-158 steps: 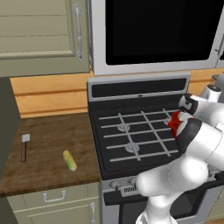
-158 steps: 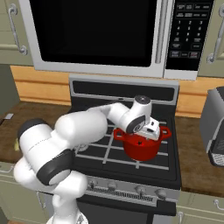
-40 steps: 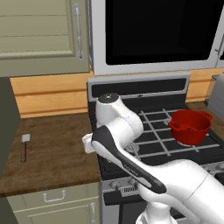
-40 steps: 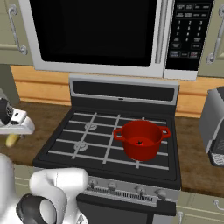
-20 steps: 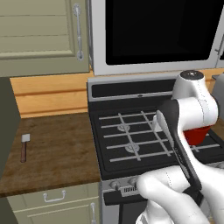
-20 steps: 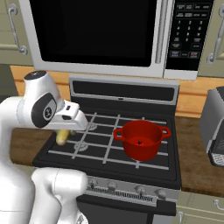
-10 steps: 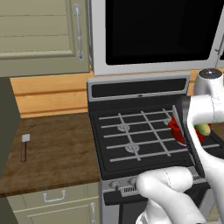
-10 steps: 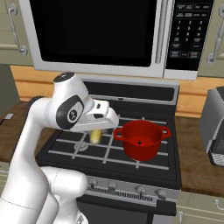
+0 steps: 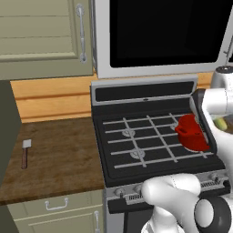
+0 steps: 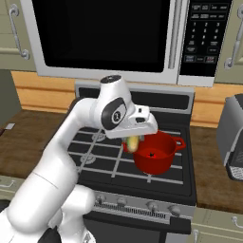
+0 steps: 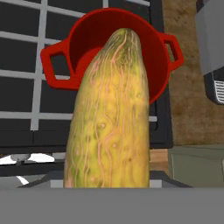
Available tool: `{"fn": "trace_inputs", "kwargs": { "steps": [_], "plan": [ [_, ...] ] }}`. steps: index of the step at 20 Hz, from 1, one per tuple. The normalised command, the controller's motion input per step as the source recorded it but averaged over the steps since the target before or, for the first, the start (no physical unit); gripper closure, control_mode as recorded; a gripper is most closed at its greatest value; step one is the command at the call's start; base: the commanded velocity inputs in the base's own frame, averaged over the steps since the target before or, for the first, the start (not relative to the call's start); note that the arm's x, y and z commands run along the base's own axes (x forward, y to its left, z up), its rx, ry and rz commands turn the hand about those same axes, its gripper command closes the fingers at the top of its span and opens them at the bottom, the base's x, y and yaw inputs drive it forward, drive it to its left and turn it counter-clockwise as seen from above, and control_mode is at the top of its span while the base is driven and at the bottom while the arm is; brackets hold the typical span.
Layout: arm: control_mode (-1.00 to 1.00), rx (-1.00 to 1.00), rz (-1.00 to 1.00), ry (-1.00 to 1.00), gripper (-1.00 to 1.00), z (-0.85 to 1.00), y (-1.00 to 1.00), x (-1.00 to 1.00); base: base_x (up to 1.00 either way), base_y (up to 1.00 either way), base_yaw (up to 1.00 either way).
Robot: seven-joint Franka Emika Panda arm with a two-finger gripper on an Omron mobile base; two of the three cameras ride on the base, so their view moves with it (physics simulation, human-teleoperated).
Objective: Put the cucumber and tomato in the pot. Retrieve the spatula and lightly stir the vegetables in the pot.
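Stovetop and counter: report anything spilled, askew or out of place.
Nothing stands out. The pot sits upright on the stove, the pincer holds the cucumber above its rim, and the spatula lies flat on the counter.

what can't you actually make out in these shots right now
- Gripper fingertips: the hand view has the cucumber in front of them, and the right base view has the hand's white housing over them.
- Pot contents: the cucumber blocks most of the inside in the hand view; the right base view shows a tiny dark mark inside, too small to identify.
- Pot's right side: behind the arm in the left base view.
- Spatula: too small for detail.
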Motion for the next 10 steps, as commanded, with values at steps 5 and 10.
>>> {"fn": "trace_inputs", "kwargs": {
  "steps": [5,10],
  "plan": [
    [-1.0,0.0,0.04,0.02,1.0,-0.25,-0.25,0.35,0.0,0.0,0.0],
    [-1.0,0.0,0.04,0.0,1.0,-0.41,-0.17,0.16,0.0,0.0,0.0]
  ]
}}
